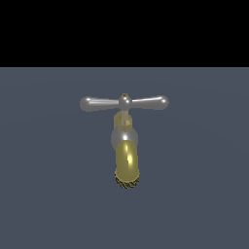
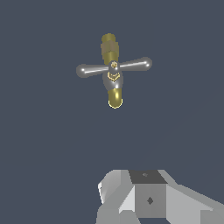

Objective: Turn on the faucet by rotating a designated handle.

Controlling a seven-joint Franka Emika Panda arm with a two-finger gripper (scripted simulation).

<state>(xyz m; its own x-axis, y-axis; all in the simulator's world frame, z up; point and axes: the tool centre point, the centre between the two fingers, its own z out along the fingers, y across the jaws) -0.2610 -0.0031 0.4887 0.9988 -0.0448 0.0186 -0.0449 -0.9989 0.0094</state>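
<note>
The faucet (image 1: 126, 141) stands on the dark grey floor, its brass-yellow spout (image 1: 127, 163) curving down toward the camera in the exterior view. The handle (image 1: 124, 102), a silver-grey crossbar with bulbed ends and a brass nub at its centre, lies level across the top of the stem. In the wrist view the faucet (image 2: 113, 89) is seen from above with the handle (image 2: 113, 68) across it. Only grey-white parts of my gripper (image 2: 146, 197) show at that picture's edge, well apart from the faucet. The fingertips are not clearly seen. The gripper is out of the exterior view.
A flat dark grey floor (image 1: 48, 194) surrounds the faucet on all sides. The black band at the top of the exterior view is plain background.
</note>
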